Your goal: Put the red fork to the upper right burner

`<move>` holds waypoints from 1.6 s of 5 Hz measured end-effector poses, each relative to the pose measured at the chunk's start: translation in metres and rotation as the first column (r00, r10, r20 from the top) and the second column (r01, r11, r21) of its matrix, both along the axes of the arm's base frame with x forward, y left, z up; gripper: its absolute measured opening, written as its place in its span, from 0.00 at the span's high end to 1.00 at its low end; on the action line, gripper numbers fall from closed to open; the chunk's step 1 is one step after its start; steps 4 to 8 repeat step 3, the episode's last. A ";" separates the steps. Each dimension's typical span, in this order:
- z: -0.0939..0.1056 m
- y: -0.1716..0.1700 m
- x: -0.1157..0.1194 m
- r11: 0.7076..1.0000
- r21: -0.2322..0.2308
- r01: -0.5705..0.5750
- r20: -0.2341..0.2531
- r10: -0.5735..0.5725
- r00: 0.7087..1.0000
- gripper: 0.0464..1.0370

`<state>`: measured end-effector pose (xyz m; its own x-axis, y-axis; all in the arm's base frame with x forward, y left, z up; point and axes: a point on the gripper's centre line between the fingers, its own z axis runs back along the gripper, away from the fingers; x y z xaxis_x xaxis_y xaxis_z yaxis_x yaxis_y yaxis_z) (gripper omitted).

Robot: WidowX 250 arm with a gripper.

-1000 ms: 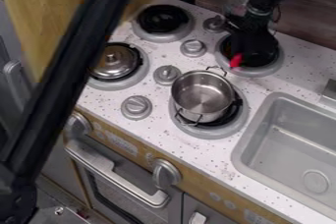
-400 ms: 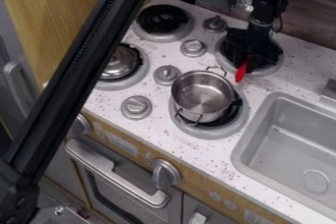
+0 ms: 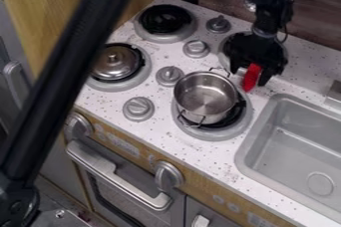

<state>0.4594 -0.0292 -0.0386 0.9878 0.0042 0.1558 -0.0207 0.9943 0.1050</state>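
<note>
Cannot make out much of the upper right burner (image 3: 223, 57), largely covered by the black tool (image 3: 252, 71). Find the tool closed on the red fork (image 3: 252, 77), held in front of the burner's near part, above the desk (image 3: 230, 166). Cannot see the fork's upper end, nor tell contact with the desk from a gap. Note the arm (image 3: 63, 74), blurred and cut off at the top, slanting across the left side. See speckled white on the desk; shiny metal on the round, wire-handled pot (image 3: 205, 96) and the domed lid (image 3: 114, 62); smooth grey on the sink (image 3: 263, 121), rounded at its corner and cut off at right. Cannot read the small pale markings on the wooden front (image 3: 123, 144).
</note>
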 end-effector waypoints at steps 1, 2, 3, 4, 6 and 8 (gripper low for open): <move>0.032 0.005 -0.017 1.000 -0.010 -0.014 0.034 0.014 0.999 0.04; 0.047 0.005 -0.037 0.999 -0.048 -0.010 0.065 0.013 0.998 0.04; 0.058 0.004 -0.046 0.997 -0.077 0.015 0.066 -0.010 0.998 0.04; 0.058 0.004 -0.046 0.997 -0.077 0.015 0.066 -0.010 0.998 0.04; 0.058 0.004 -0.046 0.997 -0.077 0.015 0.066 -0.010 0.998 0.04; 0.058 0.004 -0.046 0.997 -0.077 0.015 0.066 -0.010 0.998 0.04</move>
